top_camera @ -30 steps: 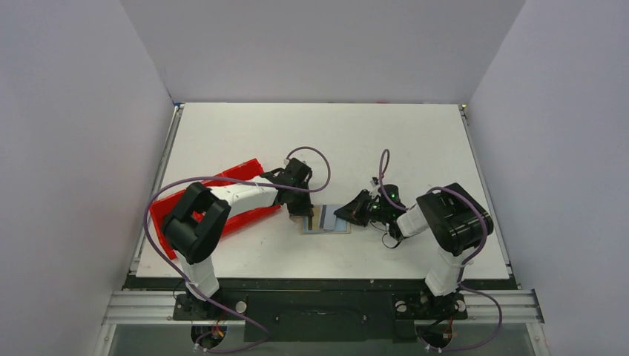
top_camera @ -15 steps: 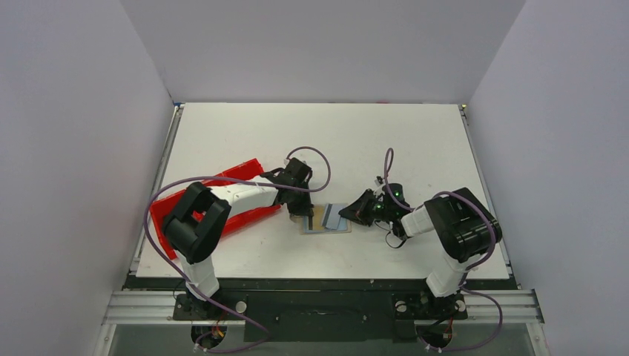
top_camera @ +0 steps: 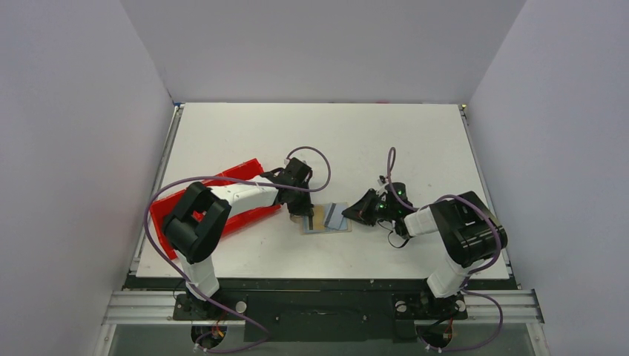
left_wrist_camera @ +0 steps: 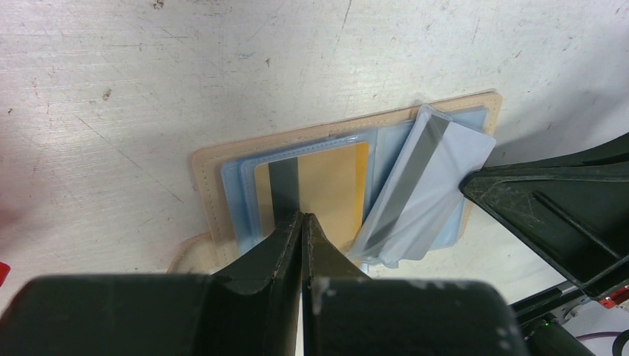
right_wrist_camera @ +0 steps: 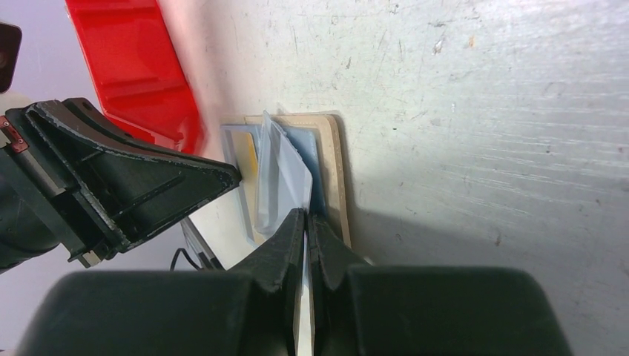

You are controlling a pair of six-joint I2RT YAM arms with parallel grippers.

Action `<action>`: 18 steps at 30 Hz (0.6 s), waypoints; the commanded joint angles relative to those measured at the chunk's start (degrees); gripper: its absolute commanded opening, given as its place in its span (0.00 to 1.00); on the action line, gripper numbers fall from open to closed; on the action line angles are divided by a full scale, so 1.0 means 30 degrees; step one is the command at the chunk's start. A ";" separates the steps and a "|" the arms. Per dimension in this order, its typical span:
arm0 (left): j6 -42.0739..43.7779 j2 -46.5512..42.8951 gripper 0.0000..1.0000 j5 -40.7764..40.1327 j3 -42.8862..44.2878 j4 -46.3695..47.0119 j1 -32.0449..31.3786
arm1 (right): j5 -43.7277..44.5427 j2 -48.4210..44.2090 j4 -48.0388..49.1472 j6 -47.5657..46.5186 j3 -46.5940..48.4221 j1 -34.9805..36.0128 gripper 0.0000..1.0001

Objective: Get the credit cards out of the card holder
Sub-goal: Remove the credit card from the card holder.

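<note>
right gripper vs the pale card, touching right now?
Touching. Right wrist view: the right gripper is shut on the pale card, whose edge runs down between its closed fingers.

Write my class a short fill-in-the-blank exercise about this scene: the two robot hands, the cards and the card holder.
1. The tray near the left arm is coloured ___.
2. The left hand touches the gold-orange card with its fingers ___.
3. The right hand pinches the pale card, which is tilted partly ___ of the card holder.

Missing words: red; shut; out.
</note>
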 commanded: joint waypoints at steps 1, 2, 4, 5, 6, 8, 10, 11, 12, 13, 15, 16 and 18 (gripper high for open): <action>0.0605 0.1111 0.00 -0.2107 -0.0659 -0.2268 0.0469 | 0.1636 -0.0517 -0.0351 -0.0989 -0.0368 -0.0606 0.00; 0.0641 0.1095 0.00 -0.2106 -0.0657 -0.2241 0.0454 | 0.1461 -0.0468 -0.0040 -0.0877 -0.0402 -0.0607 0.00; 0.0644 0.1056 0.00 -0.2136 -0.0661 -0.2214 0.0489 | 0.1192 -0.0368 0.0351 -0.0724 -0.0468 -0.0556 0.06; 0.0634 0.1054 0.00 -0.2121 -0.0658 -0.2218 0.0479 | 0.1064 -0.0346 0.0471 -0.0669 -0.0502 -0.0491 0.09; 0.0641 0.1066 0.00 -0.2125 -0.0656 -0.2199 0.0464 | 0.1038 -0.0308 0.0693 -0.0555 -0.0513 -0.0461 0.11; 0.0652 0.1045 0.00 -0.2109 -0.0630 -0.2187 0.0443 | 0.0967 -0.0234 0.0919 -0.0442 -0.0532 -0.0296 0.15; 0.0653 0.1054 0.00 -0.2088 -0.0652 -0.2148 0.0426 | 0.0940 -0.0115 0.1178 -0.0267 -0.0528 -0.0070 0.16; 0.0646 0.1052 0.00 -0.2065 -0.0654 -0.2141 0.0414 | 0.0935 0.0007 0.1375 -0.0125 -0.0525 0.0077 0.16; 0.0650 0.1066 0.00 -0.2056 -0.0655 -0.2144 0.0411 | 0.0944 0.0061 0.1466 -0.0033 -0.0487 0.0130 0.16; 0.0652 0.1040 0.00 -0.2050 -0.0655 -0.2139 0.0411 | 0.0988 0.0153 0.1623 0.0088 -0.0461 0.0281 0.16; 0.0664 0.1024 0.00 -0.2048 -0.0655 -0.2144 0.0411 | 0.1020 0.0278 0.1757 0.0202 -0.0409 0.0493 0.16; 0.0673 0.1037 0.00 -0.2048 -0.0641 -0.2139 0.0411 | 0.1045 0.0299 0.1760 0.0218 -0.0348 0.0642 0.16; 0.0681 0.0983 0.00 -0.2051 -0.0653 -0.2150 0.0411 | 0.1223 0.0281 0.1638 0.0233 -0.0245 0.0765 0.16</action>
